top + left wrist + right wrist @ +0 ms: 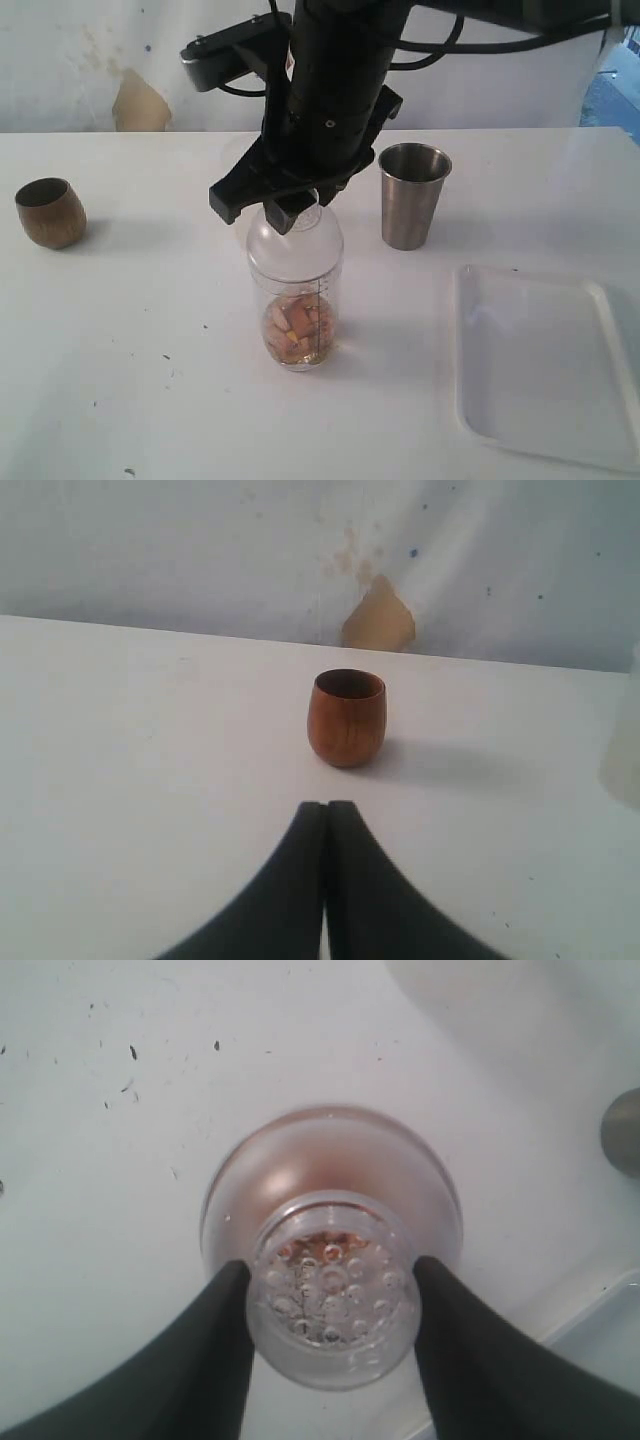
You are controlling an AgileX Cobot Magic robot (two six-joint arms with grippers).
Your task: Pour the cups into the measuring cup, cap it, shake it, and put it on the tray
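Right wrist view looks straight down on the right pincer (330, 1270), whose two black fingers pinch the perforated cap (330, 1305) from either side. That cap tops the measuring cup (295, 290), which stands upright mid-bench with tan pieces (297, 330) heaped in its base.

My worry is the hold. It sits high, on smooth clear plastic, and I can't tell whether the cap is locked on or merely resting. If it is loose, lifting or shaking could pull it off the body, dropping the cup and scattering the pieces across the bench (120, 350).

A hard shake could also let the narrow neck slip between the fingers. The steel tumbler (412, 195) stands near, on the way to the tray (470, 400), so a wide swing could topple it.

The left pincer (325, 880) is pressed together, empty, facing the wooden cup (346, 718).
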